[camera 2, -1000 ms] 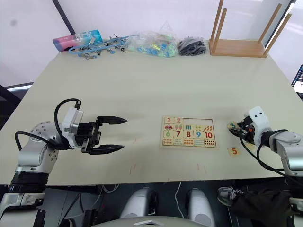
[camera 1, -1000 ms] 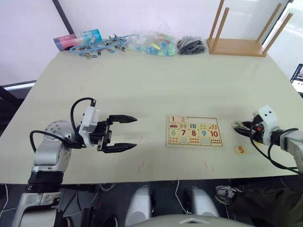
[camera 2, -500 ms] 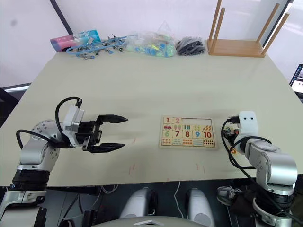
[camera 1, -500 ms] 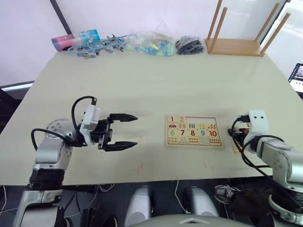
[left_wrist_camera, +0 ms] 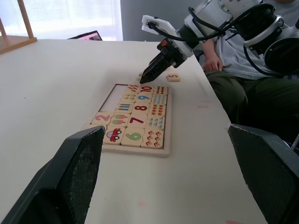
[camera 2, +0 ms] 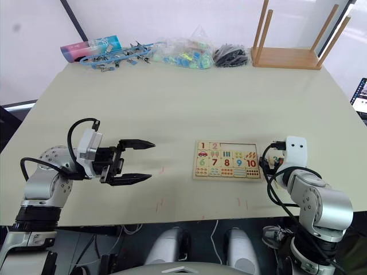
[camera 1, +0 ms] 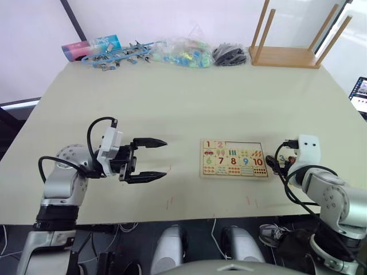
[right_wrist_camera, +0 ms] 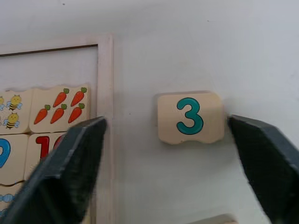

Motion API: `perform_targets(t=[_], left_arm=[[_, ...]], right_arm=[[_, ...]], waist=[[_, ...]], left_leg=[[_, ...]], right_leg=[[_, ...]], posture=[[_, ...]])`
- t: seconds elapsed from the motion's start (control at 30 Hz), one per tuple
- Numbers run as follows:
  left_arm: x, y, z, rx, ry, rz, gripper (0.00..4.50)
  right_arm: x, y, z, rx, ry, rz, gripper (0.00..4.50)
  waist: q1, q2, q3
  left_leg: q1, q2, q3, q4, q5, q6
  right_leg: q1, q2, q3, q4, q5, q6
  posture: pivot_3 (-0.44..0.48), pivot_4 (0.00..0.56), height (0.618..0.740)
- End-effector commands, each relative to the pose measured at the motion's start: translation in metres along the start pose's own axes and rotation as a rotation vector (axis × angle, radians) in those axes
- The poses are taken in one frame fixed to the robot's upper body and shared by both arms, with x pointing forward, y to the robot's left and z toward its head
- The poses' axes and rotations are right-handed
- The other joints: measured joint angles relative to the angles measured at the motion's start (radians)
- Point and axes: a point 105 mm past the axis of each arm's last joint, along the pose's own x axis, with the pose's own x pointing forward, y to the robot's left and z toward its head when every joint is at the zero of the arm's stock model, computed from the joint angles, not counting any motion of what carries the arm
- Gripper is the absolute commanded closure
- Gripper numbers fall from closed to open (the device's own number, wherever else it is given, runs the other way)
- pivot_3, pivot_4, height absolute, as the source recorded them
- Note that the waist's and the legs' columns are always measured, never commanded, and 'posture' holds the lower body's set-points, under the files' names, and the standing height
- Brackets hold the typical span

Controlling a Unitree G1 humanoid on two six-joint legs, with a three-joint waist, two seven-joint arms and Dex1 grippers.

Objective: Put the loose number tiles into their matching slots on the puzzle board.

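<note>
head views: the puzzle board (camera 1: pixel 235 158) is seen lying flat on the pale surface (camera 1: pixel 189 97), toward the robot's right. the left gripper (camera 1: pixel 153 159) is held above the surface well to the left of the board, its fingers spread apart with nothing between them. the right gripper (camera 1: pixel 279 163) sits just beside the board's right edge. along the far edge of the surface lie a heap of clips and bagged items (camera 1: pixel 137 51) and an upturned wooden stool (camera 1: pixel 292 40).

left wrist view: the board (left_wrist_camera: pixel 135 119) is shown with tiles 2, 6, 7, 8, 9 and 10 seated and a bare strip of slots (left_wrist_camera: pixel 122 91) along one side. the right gripper (left_wrist_camera: pixel 148 74) is lowered at the board's far corner, and an orange 5 tile (left_wrist_camera: pixel 173 77) lies loose just beyond it. a seated person (left_wrist_camera: pixel 233 60) is behind.

right wrist view: the fingers (right_wrist_camera: pixel 74 158) are held wide apart, and a teal 3 tile (right_wrist_camera: pixel 189 117) lies between them on the surface, just outside the board's frame (right_wrist_camera: pixel 104 102), not gripped.
</note>
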Motion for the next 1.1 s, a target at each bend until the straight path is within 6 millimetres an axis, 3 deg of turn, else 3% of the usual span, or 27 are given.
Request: perform_targets(t=[0.03, 0.23, 0.53, 0.67, 0.9, 1.1], left_arm=[[0.001, -0.002, 0.007, 0.039, -0.007, -0.009, 0.00], [0.001, -0.001, 0.008, 0.041, -0.009, -0.002, 0.00], [0.005, 0.002, 0.008, 0.045, -0.011, -0.009, 0.00], [0.006, 0.001, 0.008, 0.045, -0.009, -0.015, 0.00], [0.007, 0.000, 0.009, 0.048, -0.015, -0.012, 0.00], [0.008, -0.001, 0.011, 0.052, -0.020, -0.008, 0.00]], right_arm=[[-0.009, -0.013, 0.018, -0.028, -0.089, -0.043, 0.04], [-0.022, -0.024, 0.039, -0.146, -0.175, 0.021, 0.04], [-0.029, -0.019, 0.053, -0.408, -0.223, 0.443, 0.04], [-0.030, -0.025, 0.048, -0.563, -0.180, 0.662, 0.04], [-0.023, -0.031, 0.044, -0.799, -0.133, 0.884, 0.04], [-0.002, -0.045, 0.031, -0.895, -0.073, 0.956, 0.04]], waist=[[0.000, 0.000, 0.000], [0.001, 0.000, 0.000], [0.000, -0.001, 0.000], [0.002, -0.001, 0.000], [0.001, -0.001, 0.001], [0.005, -0.002, 0.001]], left_leg=[[-0.004, 0.000, 0.000, 0.001, 0.000, 0.000], [-0.006, -0.002, -0.001, 0.000, 0.000, 0.000], [-0.006, -0.002, -0.001, 0.001, 0.000, 0.000], [-0.006, -0.003, -0.001, 0.001, 0.000, 0.001], [-0.005, -0.003, -0.001, 0.002, 0.000, 0.000], [-0.006, -0.003, 0.001, 0.003, 0.000, 0.000]], right_leg=[[-0.004, 0.000, 0.000, 0.000, 0.000, 0.000], [-0.005, 0.001, -0.001, 0.000, 0.001, 0.002], [-0.005, 0.002, 0.000, 0.000, 0.001, 0.001], [-0.004, 0.002, 0.002, -0.001, 0.001, 0.002], [-0.004, 0.003, 0.001, 0.000, 0.003, 0.005], [-0.004, 0.003, 0.002, 0.000, 0.003, 0.005]], posture=[[0.000, 0.150, 0.738], [0.000, 0.150, 0.738], [0.000, 0.150, 0.738], [0.000, 0.150, 0.738], [0.000, 0.150, 0.738], [0.000, 0.150, 0.738]])
